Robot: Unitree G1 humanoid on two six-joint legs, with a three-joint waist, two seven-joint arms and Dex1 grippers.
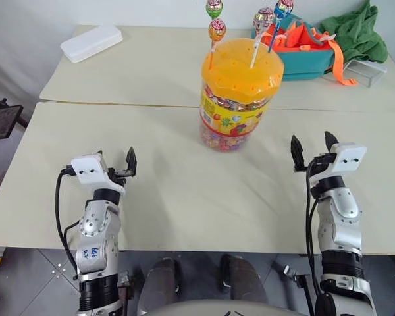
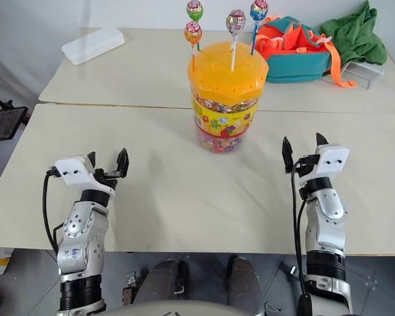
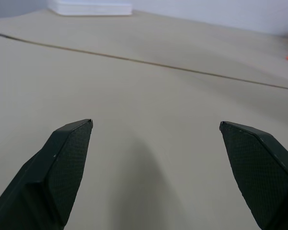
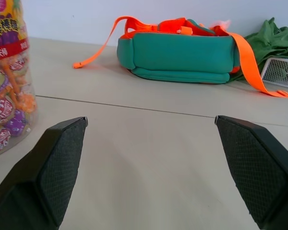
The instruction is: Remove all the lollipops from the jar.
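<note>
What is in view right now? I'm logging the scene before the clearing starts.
Lollipops: four, multicoloured wrappers, standing by their sticks in the lid's holes.
Jar: one, clear with orange-yellow lid, middle of the near table.
Box: one, white, far table, left.
Bag: one, teal with orange straps, far table, right.
Cloth: one, green, behind the bag.
Basket: one, clear mesh, far right.
Left hand: open, empty, over the table.
Right hand: open, empty, right of the jar.
</note>
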